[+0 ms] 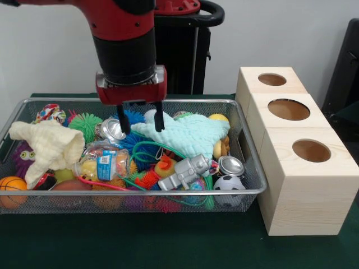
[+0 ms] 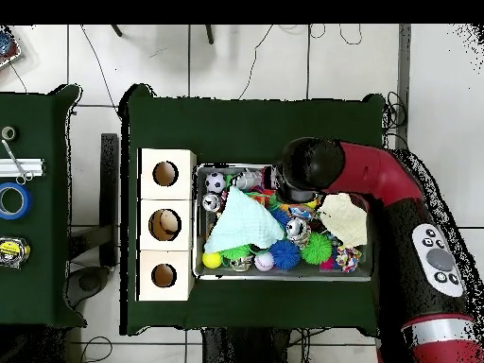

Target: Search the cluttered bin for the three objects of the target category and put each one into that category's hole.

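Note:
The wire-mesh bin [image 1: 140, 194] is full of clutter. My gripper [image 1: 140, 123] hangs open and empty above the clutter in the bin's front middle. In the front view one finger appears beside a crushed silver can [image 1: 112, 129], the other at the edge of a light-teal cloth [image 1: 190, 134]. Also in the bin are a cream cloth [image 1: 47, 145], a plastic bottle [image 1: 104, 162], a silver robot toy [image 1: 185, 171], a second can [image 1: 230, 166], a soccer ball [image 1: 227, 184], a basketball [image 1: 11, 188] and spiky balls [image 1: 85, 123]. In the overhead view the arm [image 2: 307, 170] hides the gripper over the bin [image 2: 284, 275].
Three pale wooden boxes stand right of the bin, each with a round hole on top: far [image 1: 272, 79], middle [image 1: 289, 109], near [image 1: 311, 150]. In the overhead view they [image 2: 164, 224] lie left of the bin. A side table with tape rolls [image 2: 14, 200] is at far left.

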